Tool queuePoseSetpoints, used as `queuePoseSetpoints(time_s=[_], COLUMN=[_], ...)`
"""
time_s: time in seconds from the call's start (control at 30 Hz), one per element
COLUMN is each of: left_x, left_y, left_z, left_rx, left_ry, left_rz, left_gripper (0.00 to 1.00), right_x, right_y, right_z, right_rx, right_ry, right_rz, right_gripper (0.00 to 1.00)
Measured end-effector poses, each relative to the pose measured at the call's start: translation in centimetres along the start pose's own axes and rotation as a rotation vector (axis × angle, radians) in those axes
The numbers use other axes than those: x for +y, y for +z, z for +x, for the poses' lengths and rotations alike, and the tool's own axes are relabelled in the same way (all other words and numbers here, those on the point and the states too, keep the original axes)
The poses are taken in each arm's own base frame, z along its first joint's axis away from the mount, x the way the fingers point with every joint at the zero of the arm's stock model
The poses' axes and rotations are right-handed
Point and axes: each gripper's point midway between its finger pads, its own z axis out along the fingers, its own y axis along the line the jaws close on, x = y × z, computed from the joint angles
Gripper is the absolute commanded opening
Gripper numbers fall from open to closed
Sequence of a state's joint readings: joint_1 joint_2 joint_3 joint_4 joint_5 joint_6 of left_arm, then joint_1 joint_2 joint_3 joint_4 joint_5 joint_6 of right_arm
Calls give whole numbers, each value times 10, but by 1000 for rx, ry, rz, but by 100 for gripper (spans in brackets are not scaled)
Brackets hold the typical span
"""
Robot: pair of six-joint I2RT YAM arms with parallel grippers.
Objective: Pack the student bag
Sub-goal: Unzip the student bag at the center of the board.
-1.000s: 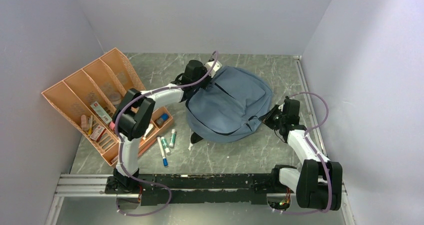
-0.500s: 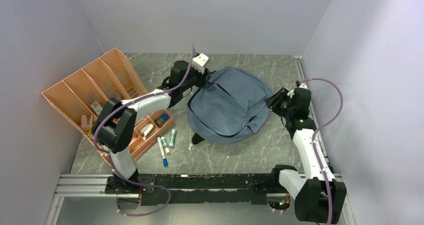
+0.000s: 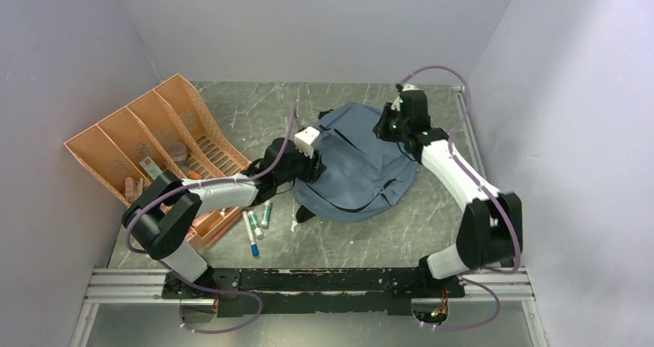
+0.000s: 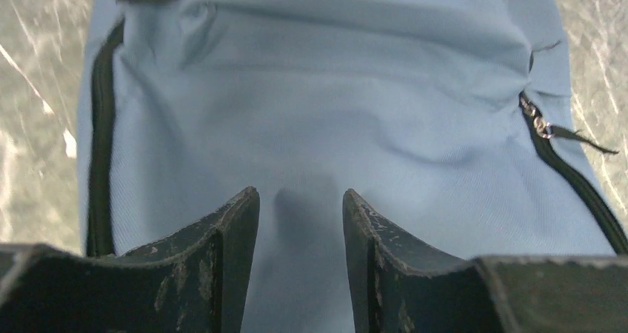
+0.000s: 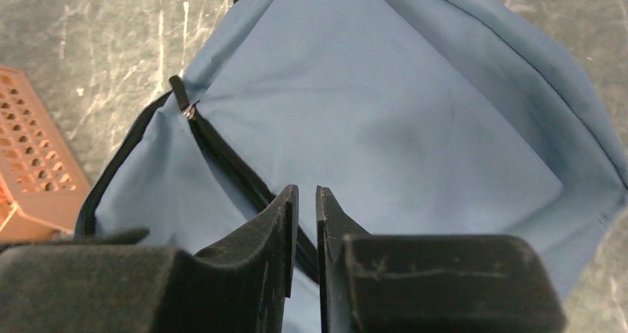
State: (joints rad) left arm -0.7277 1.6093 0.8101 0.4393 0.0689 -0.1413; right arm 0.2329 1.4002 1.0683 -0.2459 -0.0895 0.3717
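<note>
Since the zip lines on the student bag [image 3: 362, 158] look closed from every view, I judge that I'm at the opening step, with nothing packed yet. The bag lies flat in the middle of the table [image 3: 432, 224], front panel up, with the orange tray [image 3: 116, 143] well off to its left and a few markers [image 3: 256, 225] loose between them.

My left gripper [image 4: 300, 200] hangs low over the bag's near-left edge. Its fingers [image 4: 235, 222] are spread, with smooth fabric showing in the gap and nothing caught.

My right gripper [image 5: 304, 194] is over the far-right corner. Its fingers [image 5: 280, 214] are drawn almost together with only a thin slit between them, and I see nothing pinched there. The black zip track runs just beneath its tips.

Next I need a hold on a metal zip pull [image 5: 189, 111], which sits up and to the left of the right fingers. The left gripper should pin or pinch the fabric so the bag doesn't slide along with the pull.
</note>
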Motion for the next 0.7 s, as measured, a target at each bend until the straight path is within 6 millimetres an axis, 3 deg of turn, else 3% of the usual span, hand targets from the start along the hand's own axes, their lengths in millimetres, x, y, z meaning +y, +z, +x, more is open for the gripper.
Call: queuePoseSetpoints(time_s=[0.1, 0.23, 0.47, 0.57, 0.7], left_x=[-4, -6, -2, 0, 0], left_y=[-6, -12, -18, -18, -18], left_z=[18, 25, 27, 28, 26], left_rx=[29, 28, 11, 8, 1], left_ry=[-25, -41, -58, -64, -69], left_rz=[-10, -19, -45, -56, -61], left_gripper=[50, 49, 50, 50, 49], right_x=[6, 15, 37, 43, 43], right_y=[30, 61, 72, 70, 68], right_z=[6, 21, 61, 75, 89], right_rx=[61, 136, 248, 276, 287], right_ry=[-68, -157, -305, -370, -449], right_rz=[13, 21, 6, 15, 37], right_gripper=[6, 2, 4, 12, 39])
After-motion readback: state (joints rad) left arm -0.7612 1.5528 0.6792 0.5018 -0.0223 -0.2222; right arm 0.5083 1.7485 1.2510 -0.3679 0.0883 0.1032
